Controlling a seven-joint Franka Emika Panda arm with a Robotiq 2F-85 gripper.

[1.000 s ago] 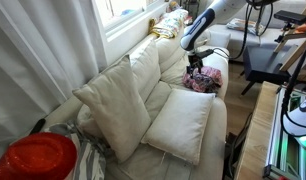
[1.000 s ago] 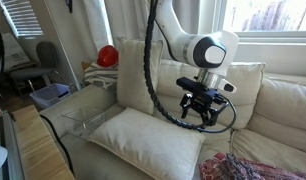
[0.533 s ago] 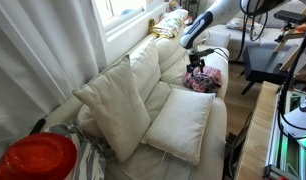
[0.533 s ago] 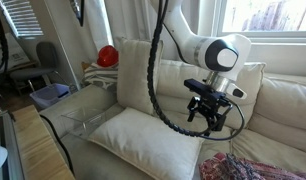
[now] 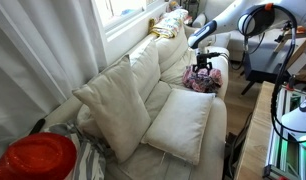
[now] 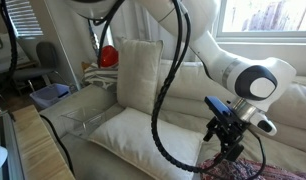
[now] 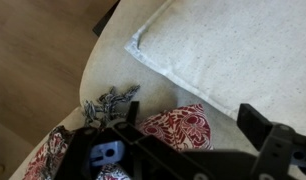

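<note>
My end effector point(image 6: 229, 143) hangs open, fingers spread wide, just above the red patterned cloth point(image 6: 243, 169) on the sofa point(image 6: 78, 110); white cushion point(image 6: 143, 135) at two o'clock in my wrist view.

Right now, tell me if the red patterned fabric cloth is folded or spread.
Crumpled, not folded: the red patterned fabric cloth lies bunched unevenly on the cream sofa.

Head count on the sofa: pillows in a pair, everything else single.
I count two loose cream pillows, an upright pillow point(image 5: 113, 105) at the near left and a flat pillow point(image 5: 180, 122) just right of it. There is one red patterned cloth point(image 5: 203, 81) at the far end, one gripper point(image 5: 202, 68) of mine above it, one cream sofa point(image 5: 220, 125), and one red round object point(image 5: 35, 158) nearest on the left.
</note>
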